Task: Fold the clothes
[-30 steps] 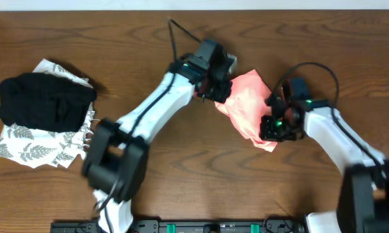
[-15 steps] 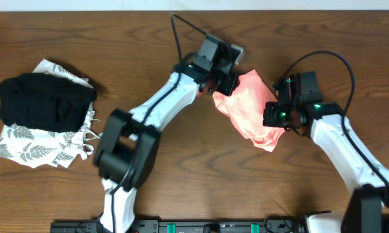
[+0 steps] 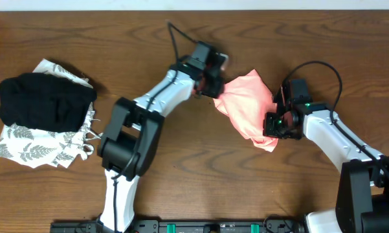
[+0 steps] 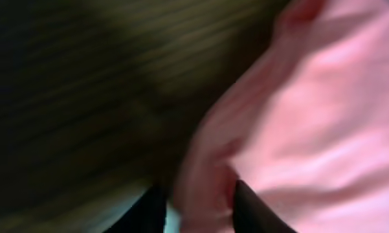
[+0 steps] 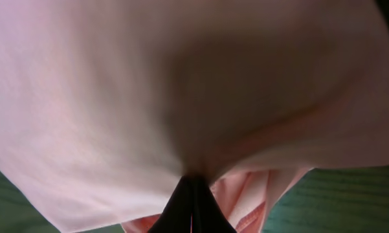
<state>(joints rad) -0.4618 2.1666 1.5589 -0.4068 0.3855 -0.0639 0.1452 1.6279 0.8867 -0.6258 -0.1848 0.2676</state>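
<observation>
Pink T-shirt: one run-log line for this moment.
item: pink T-shirt, bunched between both arms | left jaws: opening at its edge | right jaws: shut on its opposite edge | fold: not yet done

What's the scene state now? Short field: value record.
shirt: pink T-shirt, bunched, right of table centre
left gripper: opening at shirt's left edge
right gripper: pinching shirt's right edge
side pile: black garment atop leaf-print garment, far left
fold: not yet done
</observation>
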